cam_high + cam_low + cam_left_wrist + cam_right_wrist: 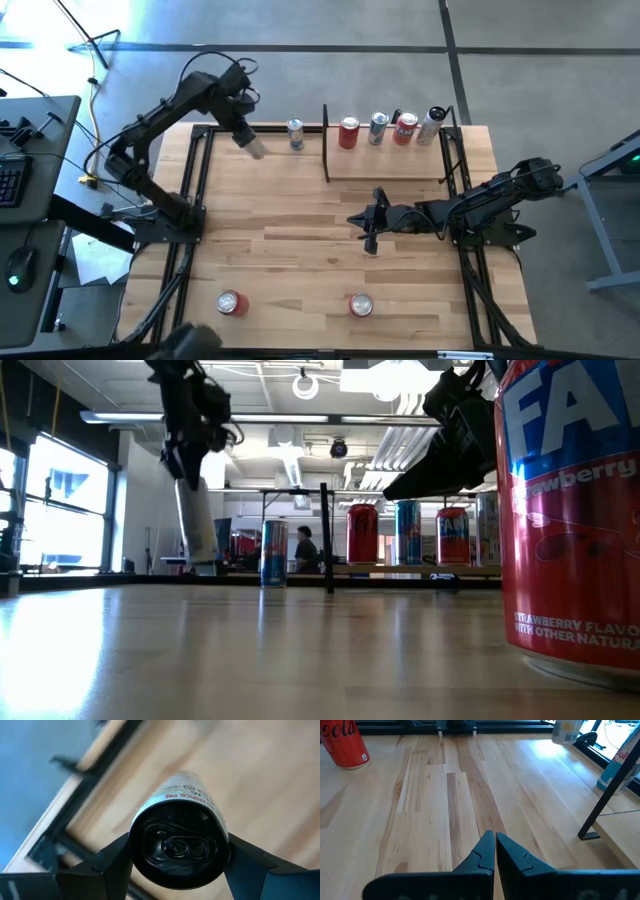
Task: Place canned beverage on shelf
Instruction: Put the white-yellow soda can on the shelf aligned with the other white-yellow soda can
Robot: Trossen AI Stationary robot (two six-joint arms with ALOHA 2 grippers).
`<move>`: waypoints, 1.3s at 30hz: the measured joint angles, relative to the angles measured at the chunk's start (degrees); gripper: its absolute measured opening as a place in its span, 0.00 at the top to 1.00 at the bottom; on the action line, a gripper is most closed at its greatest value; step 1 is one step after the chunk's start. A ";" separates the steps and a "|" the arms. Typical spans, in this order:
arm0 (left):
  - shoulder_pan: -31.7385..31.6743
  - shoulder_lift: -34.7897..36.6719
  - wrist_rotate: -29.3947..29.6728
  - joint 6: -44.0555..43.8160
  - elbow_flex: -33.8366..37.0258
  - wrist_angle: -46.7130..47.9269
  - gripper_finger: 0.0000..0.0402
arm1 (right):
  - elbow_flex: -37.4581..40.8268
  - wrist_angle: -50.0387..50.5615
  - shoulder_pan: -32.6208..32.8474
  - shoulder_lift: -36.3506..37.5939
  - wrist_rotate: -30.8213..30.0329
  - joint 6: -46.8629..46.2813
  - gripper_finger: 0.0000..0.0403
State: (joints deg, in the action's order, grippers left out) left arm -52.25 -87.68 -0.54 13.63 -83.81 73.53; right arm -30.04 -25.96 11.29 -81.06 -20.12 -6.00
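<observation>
The left gripper (250, 146) clamps a pale can (180, 827) aloft over the table's far-left, well short of the shelf (385, 165), where four containers stand. The right gripper (495, 851), closed and empty, waits mid-table.

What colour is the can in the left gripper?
White can, black top; left wrist view.

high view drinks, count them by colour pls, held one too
red cans: 4
blue-silver cans: 2
pale can, held by left gripper: 1
dark-topped container on shelf: 1
total: 8
</observation>
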 joint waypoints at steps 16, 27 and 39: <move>41.49 10.43 -4.04 10.60 1.99 -1.37 0.41 | 0.00 -1.72 0.00 0.00 -0.22 0.00 1.00; 65.71 -1.89 8.42 18.02 5.14 -7.66 0.41 | 0.00 -1.65 0.00 0.00 -0.17 -0.17 1.00; 73.32 -7.33 15.64 18.95 4.66 -7.30 0.41 | 0.00 -1.33 0.00 0.00 0.09 -0.17 1.00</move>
State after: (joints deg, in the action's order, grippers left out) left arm 21.07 -95.01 15.10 32.58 -79.15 66.23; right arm -30.04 -27.29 11.29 -81.06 -20.03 -6.17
